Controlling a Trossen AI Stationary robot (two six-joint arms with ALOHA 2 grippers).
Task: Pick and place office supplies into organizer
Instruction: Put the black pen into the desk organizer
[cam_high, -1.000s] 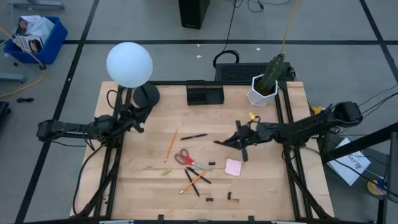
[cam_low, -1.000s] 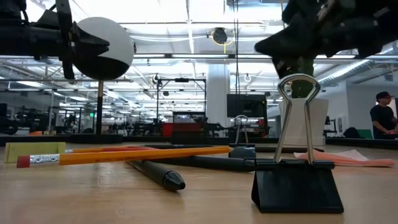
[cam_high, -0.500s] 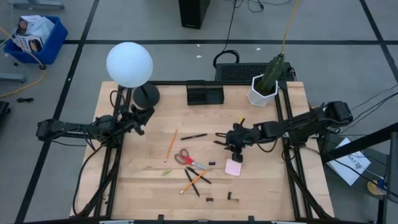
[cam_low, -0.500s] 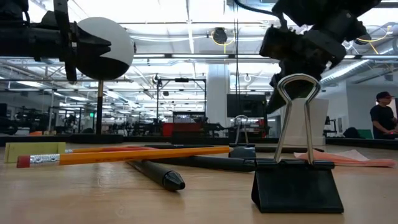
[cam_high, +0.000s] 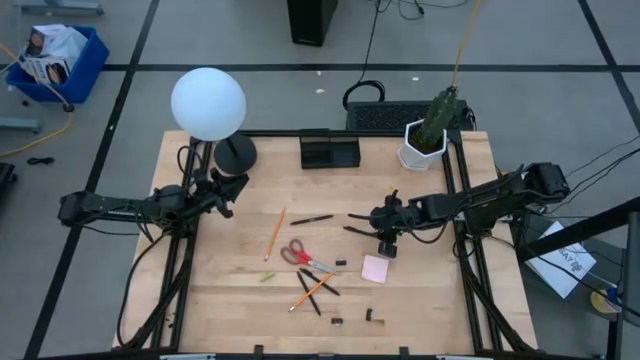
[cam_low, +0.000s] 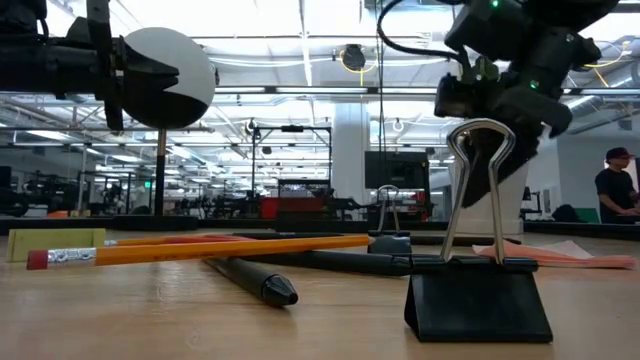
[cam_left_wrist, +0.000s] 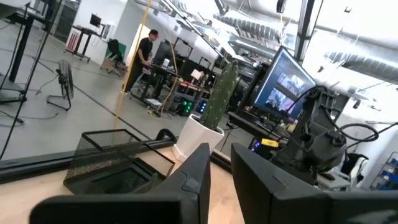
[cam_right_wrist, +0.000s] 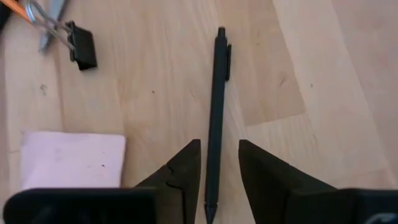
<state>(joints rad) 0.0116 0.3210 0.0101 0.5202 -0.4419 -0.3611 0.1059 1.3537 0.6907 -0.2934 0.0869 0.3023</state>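
A: Right claw (cam_high: 386, 240) has come down over the black pen (cam_right_wrist: 215, 118) right of the tabletop's centre. A second ago it hung higher, a little further toward the centre.

B: Fingers?

A: Spread, one either side of the pen near its tip, not pinching yet. They were pressed together a second ago, so it opened on the approach.

B: So pen's the target. Still flat?

A: Flat on the tabletop (cam_high: 230, 300), pink sticky-note pad (cam_high: 376, 268) just beside it toward the front edge. Nothing lifted.

B: Organizer?

A: The organizer (cam_high: 329, 151) is at the back edge, middle. Well apart from the pen. Scissors (cam_high: 299, 255) and pencils lie mid-tabletop, untouched.

B: Left arm?

A: Left claw (cam_high: 222, 195) is parked by the left edge, near the lamp base (cam_high: 234, 154). Narrow gap between its fingers, holding nothing.

B: Next is close and lift, I'd guess.
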